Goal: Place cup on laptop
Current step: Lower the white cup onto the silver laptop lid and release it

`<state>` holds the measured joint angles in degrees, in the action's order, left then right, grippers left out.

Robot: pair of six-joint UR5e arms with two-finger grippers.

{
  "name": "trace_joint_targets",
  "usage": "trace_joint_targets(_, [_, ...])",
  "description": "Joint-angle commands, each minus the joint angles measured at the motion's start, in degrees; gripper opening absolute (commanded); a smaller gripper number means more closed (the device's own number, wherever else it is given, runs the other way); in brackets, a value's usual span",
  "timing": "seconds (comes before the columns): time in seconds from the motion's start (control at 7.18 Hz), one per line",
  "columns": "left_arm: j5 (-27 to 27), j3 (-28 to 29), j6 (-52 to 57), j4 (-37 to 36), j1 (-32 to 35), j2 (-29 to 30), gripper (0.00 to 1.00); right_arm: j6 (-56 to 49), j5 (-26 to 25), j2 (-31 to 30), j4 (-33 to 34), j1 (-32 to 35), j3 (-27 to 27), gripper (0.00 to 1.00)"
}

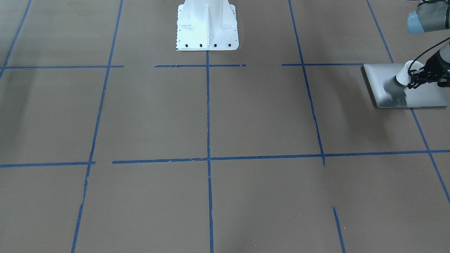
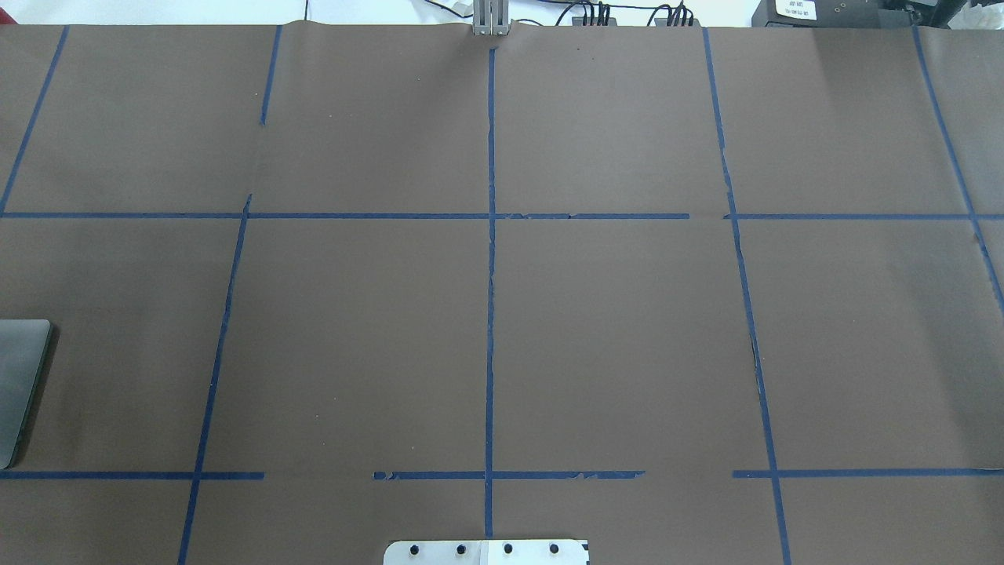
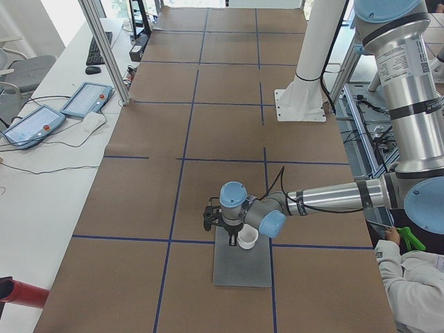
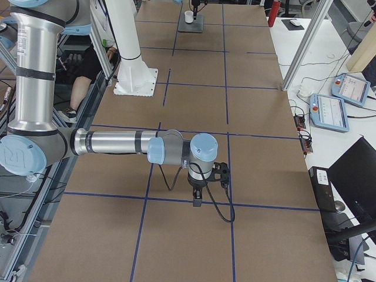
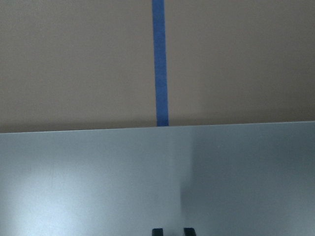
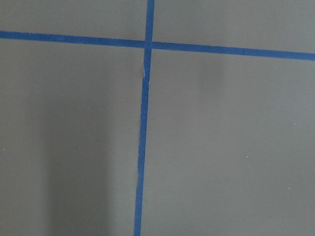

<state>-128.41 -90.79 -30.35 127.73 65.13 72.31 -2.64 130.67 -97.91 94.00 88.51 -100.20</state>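
We find the cup (image 1: 403,75) upright over the laptop (image 1: 379,79), toward the lid's 12 o'clock end in the left-side view; whether its base touches the lid we cannot tell; the left gripper (image 1: 414,79) clasps it at the rim from 3 o'clock in the front-facing view, its fingertips (image 5: 157,231) narrowly apart in the wrist view; the laptop lies at the overhead view's 9 o'clock edge, on the brown table (image 1: 246,116) gridded with blue tape (image 1: 208,112); the right gripper (image 4: 197,198) hangs above a tape line, well apart, and how its fingers stand we cannot tell; the label (image 3: 421,55) on the left arm's tube and the white sticker (image 2: 796,9) on a black box beyond the table are too small to read.
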Motion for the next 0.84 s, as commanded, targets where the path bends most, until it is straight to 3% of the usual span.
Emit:
trace_joint_targets(0.0, [0.0,0.8,0.2,0.9,-0.2,0.2,0.41,0.0,0.0,0.0,0.0,0.0,0.0,1.0])
trace_joint_targets(0.14, [0.0,1.0,0.2,0.9,-0.2,0.3,0.89,0.0,-0.1,0.0,0.0,0.0,0.0,1.0])
trace_joint_targets(0.28, [0.0,0.5,-0.1,0.9,-0.2,0.3,1.0,0.0,0.0,0.0,0.0,0.0,0.0,1.0])
trace_joint_targets(0.56, [-0.7,-4.6,0.4,-0.5,3.6,-0.1,1.0,0.0,0.0,0.0,0.0,0.0,0.0,1.0])
trace_joint_targets(0.7, [-3.7,-8.7,4.4,-6.2,8.0,0.4,1.0,0.0,0.0,0.0,0.0,0.0,0.0,1.0])
